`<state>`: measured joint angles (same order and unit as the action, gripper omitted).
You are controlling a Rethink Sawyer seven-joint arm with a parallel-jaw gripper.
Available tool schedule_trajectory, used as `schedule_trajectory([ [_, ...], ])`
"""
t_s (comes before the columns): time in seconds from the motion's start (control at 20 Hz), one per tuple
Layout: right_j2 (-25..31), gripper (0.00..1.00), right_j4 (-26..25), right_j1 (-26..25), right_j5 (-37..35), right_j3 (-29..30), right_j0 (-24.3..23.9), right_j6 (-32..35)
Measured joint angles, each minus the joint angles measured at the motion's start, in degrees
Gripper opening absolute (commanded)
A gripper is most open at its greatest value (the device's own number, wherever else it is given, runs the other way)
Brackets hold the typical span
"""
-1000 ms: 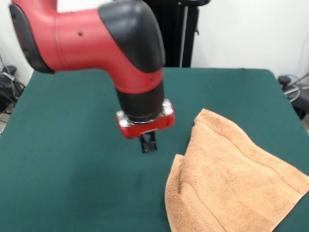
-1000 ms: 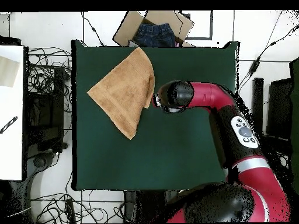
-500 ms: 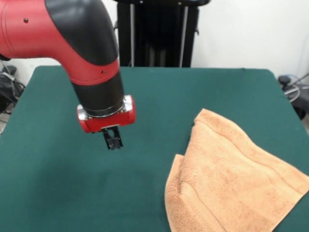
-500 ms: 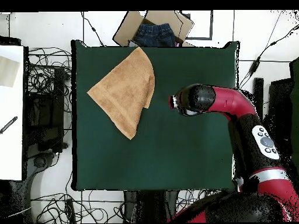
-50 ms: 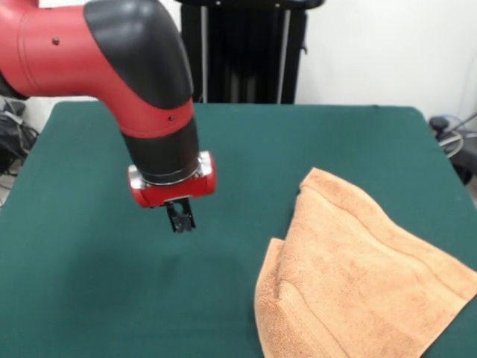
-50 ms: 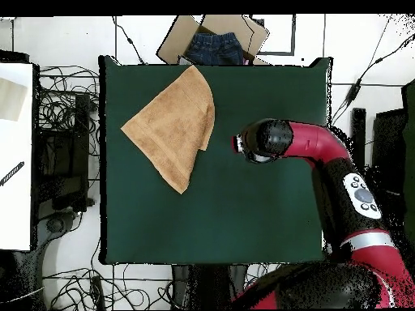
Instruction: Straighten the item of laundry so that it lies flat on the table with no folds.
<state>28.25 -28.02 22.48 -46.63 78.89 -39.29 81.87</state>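
Observation:
The item of laundry (image 5: pixel 358 272) is an orange-tan towel lying at the front right of the green table (image 5: pixel 89 291), reaching the picture's lower edge. Its left edge is doubled over into a raised fold. In the overhead view the towel (image 6: pixel 173 123) lies as a skewed diamond in the table's (image 6: pixel 243 219) upper left part. My gripper (image 5: pixel 181 218) hangs above bare felt well to the left of the towel. Its fingers are shut with nothing between them. From overhead, the arm's wrist (image 6: pixel 261 140) hides the gripper and stands right of the towel.
A cardboard box holding jeans (image 6: pixel 215 44) lies just past the table's top edge in the overhead view. Cables (image 6: pixel 65 121) and a white surface (image 6: pixel 14 154) are off its left side. A black stand (image 5: pixel 246 52) rises behind the table.
The arm swung away from the towel across bare felt, then came back slightly toward it. The towel has not moved.

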Motion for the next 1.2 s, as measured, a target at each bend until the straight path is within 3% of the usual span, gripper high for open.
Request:
schedule_trajectory([
  [1.2, -2.27, 0.00, 5.15, 3.24, 2.06, 2.45, 7.67, 0.00],
])
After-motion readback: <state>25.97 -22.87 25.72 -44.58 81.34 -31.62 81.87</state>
